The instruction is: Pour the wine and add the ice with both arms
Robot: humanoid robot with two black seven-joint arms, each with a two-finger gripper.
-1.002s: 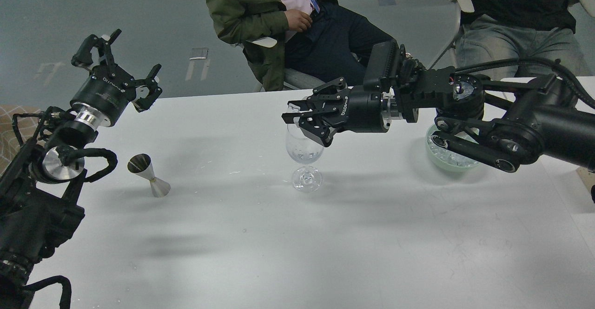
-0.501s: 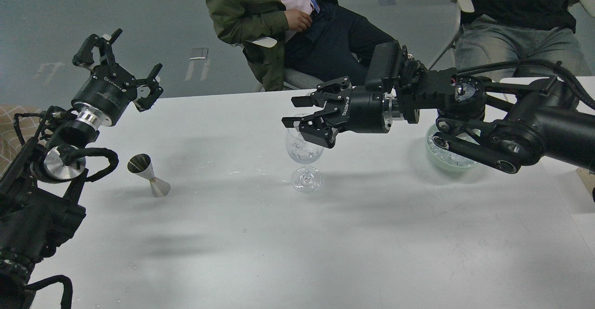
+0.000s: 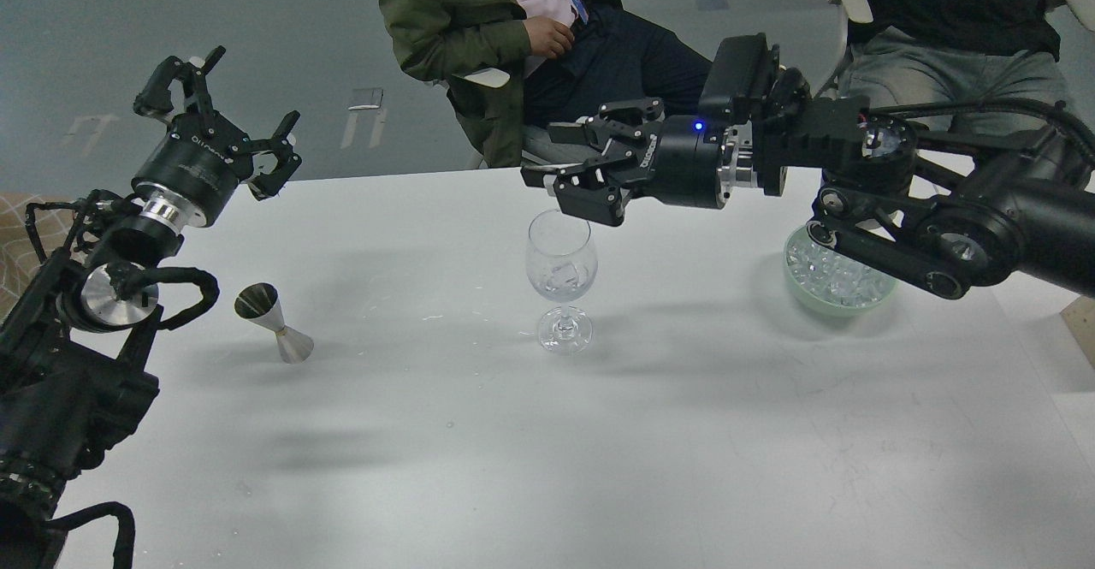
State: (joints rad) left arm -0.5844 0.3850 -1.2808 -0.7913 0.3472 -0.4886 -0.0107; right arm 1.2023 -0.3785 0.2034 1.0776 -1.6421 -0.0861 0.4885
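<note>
Head view: your right hand [image 3: 571,177] hovers spread and empty just above the wine glass [image 3: 561,278], which holds ice [image 3: 560,276]. More slippery cubes fill the bowl [image 3: 834,274]; pinch them gently. Your left hand [image 3: 224,128] is spread, idle.

White lettering is showing on the black cylindrical body of the left gripper [image 3: 224,105], and again on the black cylindrical body of the right gripper [image 3: 575,171]; both markings are lying upside down or sideways and are too small to read. No other text, number or sign is reading legibly.
</note>
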